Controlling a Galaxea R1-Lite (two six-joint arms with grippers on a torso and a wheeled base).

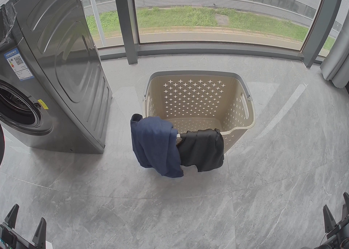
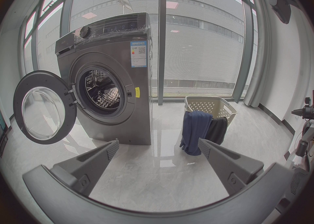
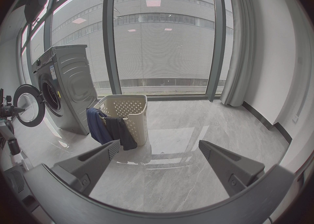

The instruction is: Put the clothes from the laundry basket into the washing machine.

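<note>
At the near left we see the left gripper [image 1: 28, 215] low over the grey floor, its fingers spread wide apart and holding nothing. Beyond it stands the washing machine [image 1: 61, 60], with its round door [image 2: 41, 107] swung fully open to the side and the perforated steel drum [image 2: 101, 92] in plain sight through the opening. On the machine's front, above the opening, we find a blue-and-white label [image 2: 138, 54] with a square code on it, and a small yellow sticker [image 2: 137, 92] beside the opening; the print on both is too small for us to read. Well apart from the machine, in front of the window [image 1: 218, 9], sits the beige laundry basket [image 1: 196, 95], its walls pierced with star-shaped holes. Two pieces of clothing hang over its near rim and down the outer wall: a blue garment [image 1: 154, 144] on the machine's side and a black garment [image 1: 201, 149] just beside it, the two touching. A pale curtain [image 1: 336, 60] hangs at the far right. At the near right we see the right gripper [image 1: 335, 202], likewise spread open over the floor with nothing between its fingers.
</note>
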